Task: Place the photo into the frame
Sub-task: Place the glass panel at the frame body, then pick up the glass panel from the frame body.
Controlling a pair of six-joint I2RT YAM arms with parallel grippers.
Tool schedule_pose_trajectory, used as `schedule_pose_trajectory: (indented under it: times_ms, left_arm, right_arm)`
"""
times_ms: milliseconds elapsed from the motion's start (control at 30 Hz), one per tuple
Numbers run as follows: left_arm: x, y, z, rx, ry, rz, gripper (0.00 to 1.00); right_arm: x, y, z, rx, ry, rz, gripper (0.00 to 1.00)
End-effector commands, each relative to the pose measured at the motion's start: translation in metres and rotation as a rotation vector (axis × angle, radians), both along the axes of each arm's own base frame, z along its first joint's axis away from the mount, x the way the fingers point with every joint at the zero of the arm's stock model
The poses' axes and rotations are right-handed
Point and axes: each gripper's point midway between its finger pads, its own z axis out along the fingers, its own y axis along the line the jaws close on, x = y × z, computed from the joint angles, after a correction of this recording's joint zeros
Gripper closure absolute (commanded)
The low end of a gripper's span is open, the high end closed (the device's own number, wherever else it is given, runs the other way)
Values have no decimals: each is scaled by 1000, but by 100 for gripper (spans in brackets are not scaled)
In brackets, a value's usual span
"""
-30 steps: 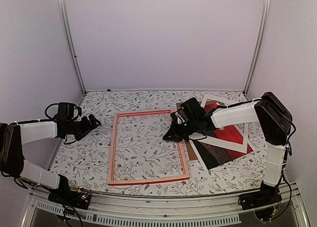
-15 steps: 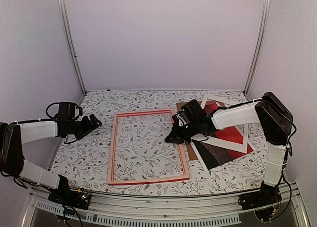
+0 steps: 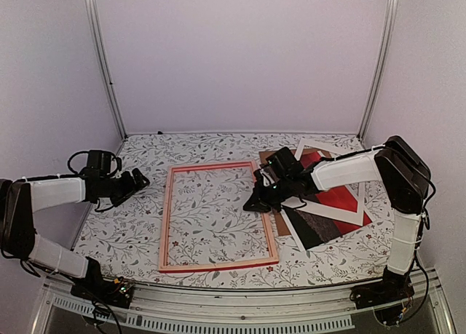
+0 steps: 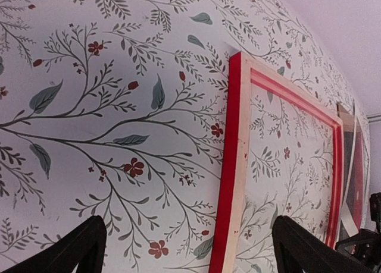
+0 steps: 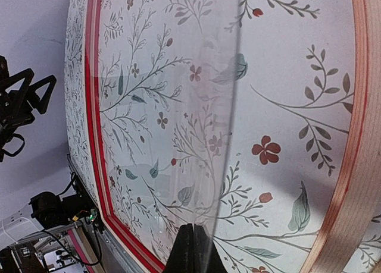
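Note:
The frame (image 3: 166, 217) lies flat mid-table with its pale wood back up and its red edges showing. The photo (image 3: 341, 198), red and dark brown, lies to its right, partly under a white mat (image 3: 329, 212). My right gripper (image 3: 255, 200) is low over the frame's right rail, shut on the edge of a clear pane (image 5: 196, 106). In the right wrist view its fingertips (image 5: 199, 243) pinch the pane above the frame's opening, with the frame's rail (image 5: 345, 184) at right. My left gripper (image 3: 138, 180) hovers open left of the frame. Its wrist view shows the frame's rail (image 4: 235, 166) below the spread fingers (image 4: 80, 249).
A brown backing board (image 3: 282, 225) peeks out under the photo and mat beside the frame's right rail. The floral tabletop (image 3: 211, 148) is bounded by white walls and metal posts at the back corners. Cables and the arm bases sit along the near edge.
My right gripper has edged very slightly to the right with the clear pane, then held still. The left arm has not moved.

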Motion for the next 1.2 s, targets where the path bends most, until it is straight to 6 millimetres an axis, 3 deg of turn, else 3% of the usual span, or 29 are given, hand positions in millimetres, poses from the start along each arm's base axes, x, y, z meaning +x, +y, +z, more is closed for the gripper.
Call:
schedule_pose_trajectory:
  times_ms: [0, 633, 1167]
  left_arm:
    - [5, -4, 5, 16, -14, -21, 1]
    - [4, -3, -2, 50, 0, -17, 1]
    - [4, -17, -13, 112, 23, -46, 1]
  right_arm:
    - [1, -2, 13, 5, -29, 10, 100]
    - [-6, 12, 23, 41, -7, 61, 100]
    - [-11, 18, 28, 54, 11, 84, 100]
